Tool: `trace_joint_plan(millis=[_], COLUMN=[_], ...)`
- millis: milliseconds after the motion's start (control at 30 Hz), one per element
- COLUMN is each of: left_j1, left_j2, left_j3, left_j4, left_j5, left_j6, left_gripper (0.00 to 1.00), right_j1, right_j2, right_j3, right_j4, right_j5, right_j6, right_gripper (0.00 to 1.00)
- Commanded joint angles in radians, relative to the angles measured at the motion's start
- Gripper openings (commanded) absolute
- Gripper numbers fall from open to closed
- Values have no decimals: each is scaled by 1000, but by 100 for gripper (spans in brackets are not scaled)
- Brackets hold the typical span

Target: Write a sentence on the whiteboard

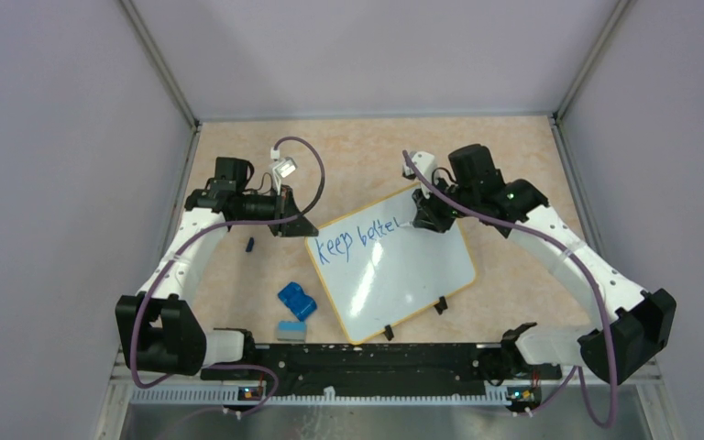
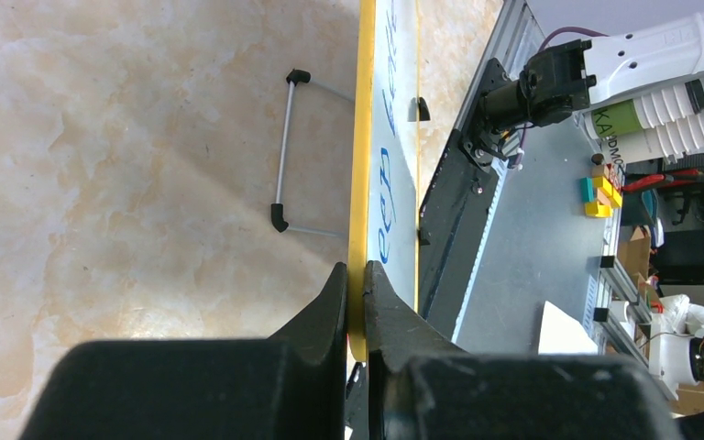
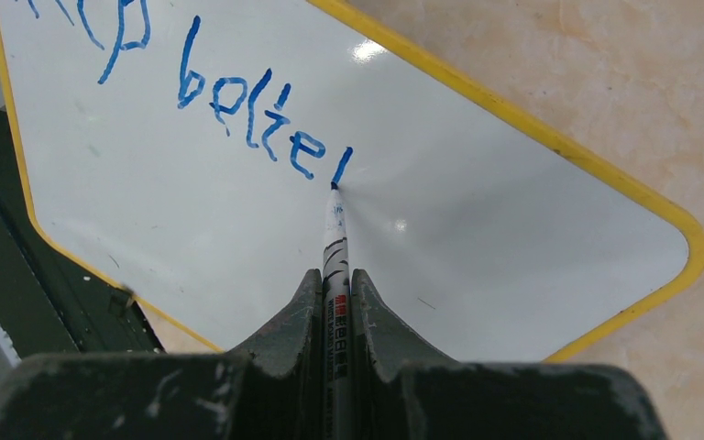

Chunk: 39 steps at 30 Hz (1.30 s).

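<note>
— How do the arms sit?

— Both reach away from their bases at the near edge, elbows swung out to the sides and forearms bent back inward. They meet over the whiteboard (image 1: pixel 394 284) from opposite sides. The left wrist comes in at the board's left corner; the right wrist tips down over the far edge.

— And the left gripper (image 2: pixel 356 275)?

— Its jaws are pinched together on the board's yellow rim, one finger on each face.

— The right gripper (image 3: pixel 335 280)?

— Clamped on a marker (image 3: pixel 335 234). The barrel runs straight out between the fingers, and its long axis slants down to the board with the blue tip touching the white surface.

— Where is the board?

— It lies in the middle of the counter (image 1: pixel 522 174), turned askew to the counter's edges. Its two black clips are on the near-right side.

— Which way does the sentence (image 1: pixel 362 236) run?

— It runs along the far-left edge, from the left corner toward the far right. It reads "keep", then "bette" and one more upright stroke, with the marker tip at that stroke's foot.

— Anything else?

— A blue block (image 1: pixel 297 301) lies just left of the board.
</note>
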<state>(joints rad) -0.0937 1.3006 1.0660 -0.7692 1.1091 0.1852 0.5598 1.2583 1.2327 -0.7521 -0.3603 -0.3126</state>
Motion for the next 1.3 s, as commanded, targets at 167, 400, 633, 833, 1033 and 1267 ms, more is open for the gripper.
trace_joint_plan(millis=[167,400,633,833,1033,1267], left_j1=[-38,-38,-38,-40,-40,-40], left_j2=[12,16,21,21,16,8], left_j3=[-26,-22,-21,-22,-23,-29], left_j4=[-31,-33,-34,-34,-33,-34], left_j5=[-33,-31,-27,-25,-27,-29], left_j6=[23,25,26,27,28,30], left_gripper=[0,0,0,0,0,0], right_j1=[-10,-13,-19,-31,-30,-30], right_j2=[35,42,-10,-23,1,34], right_j3=[100,117,115,82,80,80], right_j4=[17,7,-28,-32,-9,5], right_j5=[39,35,5,10,8,2], right_j6=[-12,-16,-18,-23,-20,-23], right_gripper=[0,0,0,0,0,0])
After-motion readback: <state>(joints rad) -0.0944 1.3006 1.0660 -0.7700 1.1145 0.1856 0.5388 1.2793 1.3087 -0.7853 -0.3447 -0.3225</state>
